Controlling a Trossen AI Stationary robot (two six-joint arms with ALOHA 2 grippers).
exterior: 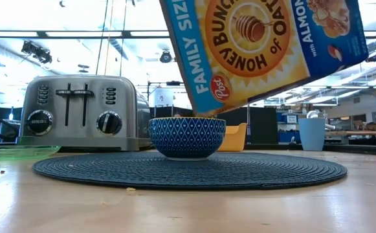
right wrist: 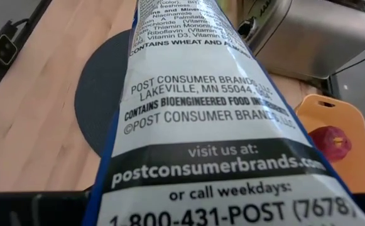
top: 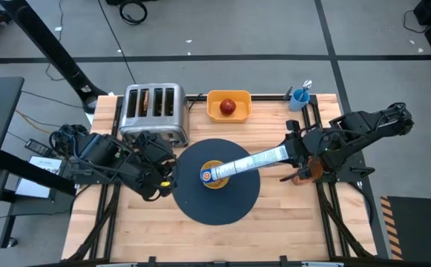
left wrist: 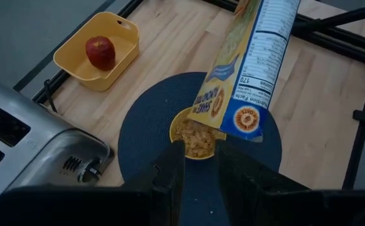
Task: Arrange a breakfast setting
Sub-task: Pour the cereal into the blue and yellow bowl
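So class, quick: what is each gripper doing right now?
Left gripper: open, holding nothing, beside the bowl.
Right gripper: shut on the cereal box, tipped over the bowl.

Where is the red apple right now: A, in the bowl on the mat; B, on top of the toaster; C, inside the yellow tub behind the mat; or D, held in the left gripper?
C: the red apple lies inside the yellow tub at the table's far edge, apart from the bowl on the mat, where the cereal box is tipped.
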